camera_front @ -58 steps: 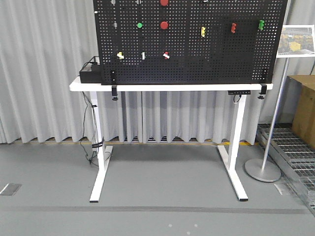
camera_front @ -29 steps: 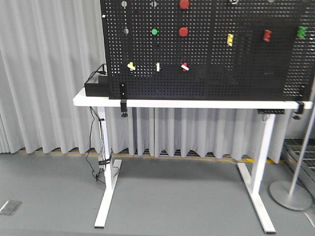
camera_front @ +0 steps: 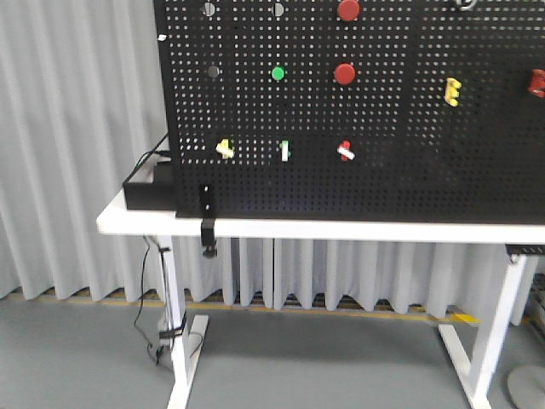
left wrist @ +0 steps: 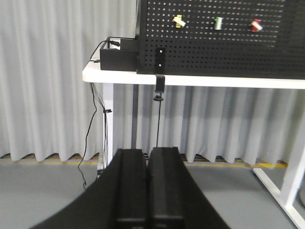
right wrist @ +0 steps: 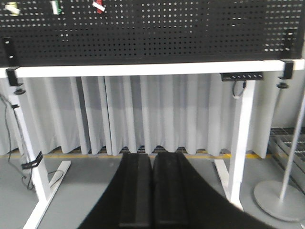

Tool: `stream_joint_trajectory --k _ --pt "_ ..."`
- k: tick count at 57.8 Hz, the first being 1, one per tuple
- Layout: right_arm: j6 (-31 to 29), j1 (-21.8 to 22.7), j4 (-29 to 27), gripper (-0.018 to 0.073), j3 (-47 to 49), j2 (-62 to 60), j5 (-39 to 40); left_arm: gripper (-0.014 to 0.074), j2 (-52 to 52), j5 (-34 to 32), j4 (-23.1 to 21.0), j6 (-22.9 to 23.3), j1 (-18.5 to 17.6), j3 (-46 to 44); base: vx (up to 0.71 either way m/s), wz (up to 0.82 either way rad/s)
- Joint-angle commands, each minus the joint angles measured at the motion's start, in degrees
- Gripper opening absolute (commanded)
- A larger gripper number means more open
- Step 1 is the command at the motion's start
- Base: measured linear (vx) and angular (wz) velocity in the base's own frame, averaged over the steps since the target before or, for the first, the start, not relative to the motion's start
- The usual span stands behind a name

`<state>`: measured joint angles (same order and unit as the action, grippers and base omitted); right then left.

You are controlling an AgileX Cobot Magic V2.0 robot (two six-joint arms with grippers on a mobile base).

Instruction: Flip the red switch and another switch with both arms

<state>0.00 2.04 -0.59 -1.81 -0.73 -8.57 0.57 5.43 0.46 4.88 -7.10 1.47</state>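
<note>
Fingers of left gripper and right gripper are pressed together, empty. Since a moment ago the pegboard looms nearer; the red switch sits in its lower row, above the worktop.

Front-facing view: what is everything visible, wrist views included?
pegboard: one, black, on table
table: one, white, before curtain
curtain: one, grey, behind
red switch: one, red, bottom row right
green switch: one, green, bottom row middle
yellow switch: one, yellow, bottom row left
round red buttons: two, red, above red switch
round green button: one, green, above green switch
black box: one, black, table's left end
left gripper: one, black, shut
right gripper: one, black, shut
</note>
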Motion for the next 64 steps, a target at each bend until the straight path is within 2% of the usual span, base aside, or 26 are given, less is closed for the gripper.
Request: stream_joint_trajectory --k 1,64 --pt "0.0 0.4 0.6 -0.0006 -0.3 -0.6 5.0 0.0003 1.1 -4.8 -0.5 0.1 0.1 1.1 0.51 0.0" --pt "0.0 0.4 0.6 -0.0006 -0.3 -0.6 5.0 0.0003 1.1 -4.8 -0.5 0.1 0.1 1.1 0.43 -0.02"
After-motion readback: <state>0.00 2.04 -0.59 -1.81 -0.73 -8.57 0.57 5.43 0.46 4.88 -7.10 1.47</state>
